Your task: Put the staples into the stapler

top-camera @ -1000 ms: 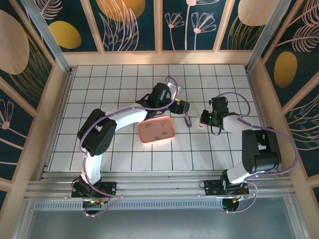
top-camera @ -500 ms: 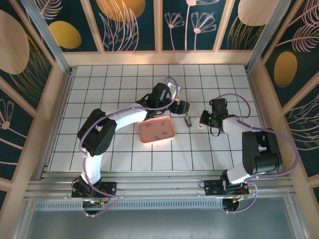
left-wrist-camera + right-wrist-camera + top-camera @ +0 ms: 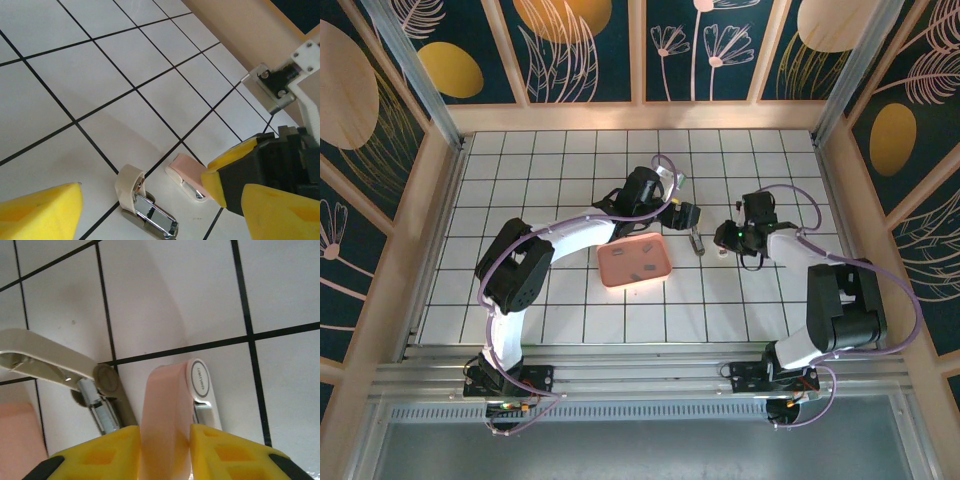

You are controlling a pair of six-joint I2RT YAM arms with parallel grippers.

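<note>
- Two yellow fingers of the right gripper [image 3: 165,440] open around a pink-capped piece [image 3: 167,400] resting on the tile.
- Left gripper [image 3: 688,216] spread wide, empty, over the stapler [image 3: 150,212], whose lid stands open.
- Staples [image 3: 633,268] lie in the pink tray [image 3: 608,272]; none loaded, by my judgement.

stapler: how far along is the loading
Done: the stapler lies with its cream top swung open, metal rail bared. In hand: the right gripper is opening at a pink piece beside it; the left gripper hovers open. Left: the staples lie in the pink tray, not yet carried over.
</note>
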